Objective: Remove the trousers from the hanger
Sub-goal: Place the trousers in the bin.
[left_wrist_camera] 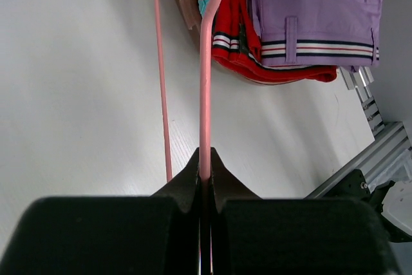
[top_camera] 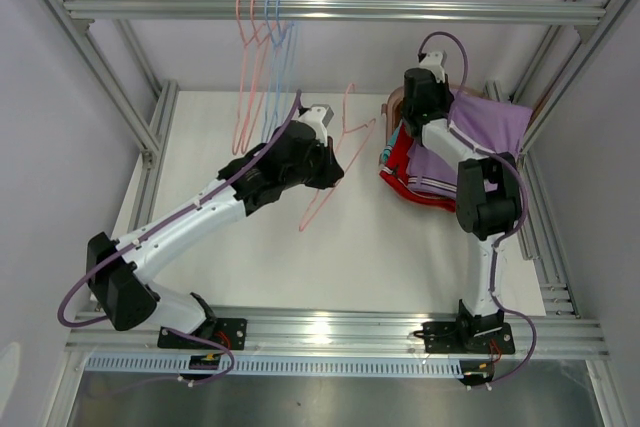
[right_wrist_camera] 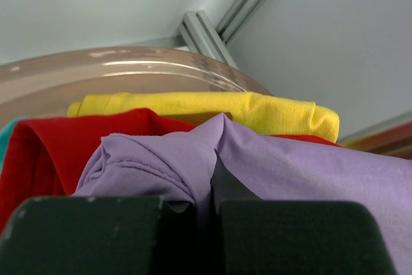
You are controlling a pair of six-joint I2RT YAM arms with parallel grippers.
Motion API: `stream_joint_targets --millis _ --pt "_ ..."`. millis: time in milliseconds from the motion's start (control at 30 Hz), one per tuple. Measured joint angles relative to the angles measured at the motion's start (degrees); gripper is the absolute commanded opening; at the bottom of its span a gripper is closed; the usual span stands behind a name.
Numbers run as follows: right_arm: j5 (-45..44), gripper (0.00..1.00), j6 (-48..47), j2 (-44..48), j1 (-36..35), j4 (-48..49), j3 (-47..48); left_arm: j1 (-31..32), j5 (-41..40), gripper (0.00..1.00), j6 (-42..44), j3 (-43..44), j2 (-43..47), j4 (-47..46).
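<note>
Found the left end effector (left_wrist_camera: 205, 159) clenched on one thin bar of the pink hanger (left_wrist_camera: 205, 88), jaws pinched flat against it with no gap showing. Saw the second bar of that hanger running just to the left, apart from the fingers, over the white tabletop (left_wrist_camera: 77, 94). Saw no cloth on either bar.

Found the right end effector (right_wrist_camera: 205, 181) grasping a bunched fold of the lavender trousers (right_wrist_camera: 296, 159), far right in the scene, over the pinkish tub (right_wrist_camera: 129, 62). Judged the step in hand to be laying this pair down on the heap.

To do it well, needed a lowering until the cloth rested on the pile. Needed next a clean parting of the jaws and a straight lift, so as not to drag the fold back out. Needed the hanger held well to the left meanwhile, away from the waistbands.

Placed the lavender trousers directly at and beyond the right fingertips, lying on top of the red trousers (right_wrist_camera: 51, 152). Placed the yellow trousers (right_wrist_camera: 212, 107) behind them, against the tub wall. Could not make out the other pairs for certain. Noted more bare hangers (top_camera: 262, 47) on the far rail (top_camera: 400, 11), close beside the left arm
</note>
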State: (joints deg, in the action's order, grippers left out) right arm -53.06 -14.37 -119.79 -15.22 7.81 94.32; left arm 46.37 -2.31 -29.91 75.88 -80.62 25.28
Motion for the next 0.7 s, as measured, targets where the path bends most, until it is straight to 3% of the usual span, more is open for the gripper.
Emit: stream_joint_targets --millis 333,367,400,433,500,600,700 --pt "3.0 0.02 -0.6 -3.0 0.3 -1.9 8.7 -0.5 0.7 0.01 0.0 0.0 -0.2 0.2" --pt "3.6 0.12 -0.4 -3.2 0.3 -2.6 9.7 -0.5 0.9 0.01 0.0 0.0 -0.3 0.2" --pt "3.8 0.52 -0.2 -3.3 0.4 -2.9 10.3 -0.6 1.0 0.01 0.0 0.0 -0.3 0.2" --pt "4.5 0.68 0.5 -3.5 0.4 -3.1 11.0 -0.7 1.0 0.01 0.0 0.0 -0.3 0.2" --pt "5.7 0.82 1.2 -3.7 0.3 -3.4 11.6 -0.7 1.0 0.01 0.0 0.0 -0.3 0.2" --pt "6.6 0.92 2.1 -3.5 0.2 -3.2 10.9 -0.8 1.1 0.01 0.0 0.0 -0.3 0.2" --pt "8.4 0.93 3.8 -2.0 0.1 -4.8 8.8 -0.8 1.9 0.01 0.0 0.0 -0.3 0.2"
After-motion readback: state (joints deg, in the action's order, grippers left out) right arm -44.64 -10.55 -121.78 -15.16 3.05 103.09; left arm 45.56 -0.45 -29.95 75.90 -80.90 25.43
